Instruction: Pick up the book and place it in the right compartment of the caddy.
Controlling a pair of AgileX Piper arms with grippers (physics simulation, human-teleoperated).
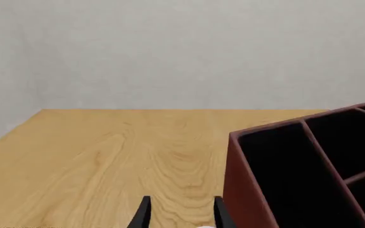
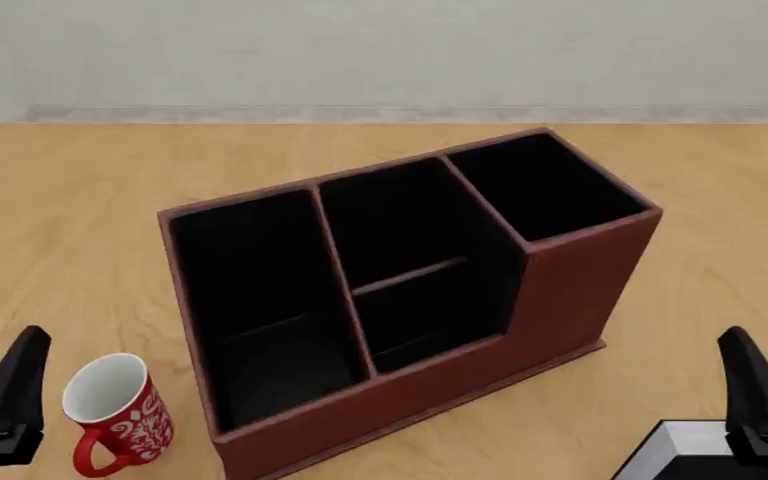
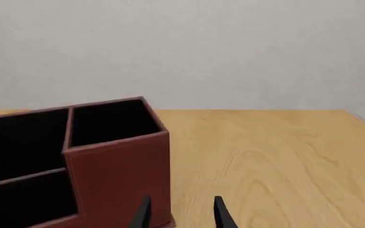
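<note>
The caddy (image 2: 564,290) is a large reddish-brown box with a black inside, standing at an angle in the middle of the table. Its right compartment (image 2: 544,185), narrow and full-height, holds nothing; it also shows in the right wrist view (image 3: 110,121). A corner of the black book (image 2: 684,460) with its white page edge lies at the near right, beside and partly under a right gripper finger (image 2: 758,390). My right gripper (image 3: 181,213) is open and holds nothing. My left gripper (image 1: 182,213) is open and holds nothing, beside the caddy's left end (image 1: 246,190).
A red mug (image 2: 117,420) with white swirls and a white inside stands at the near left, between the left gripper's finger (image 2: 17,385) and the caddy. The wooden table (image 2: 64,220) ends at a pale wall behind.
</note>
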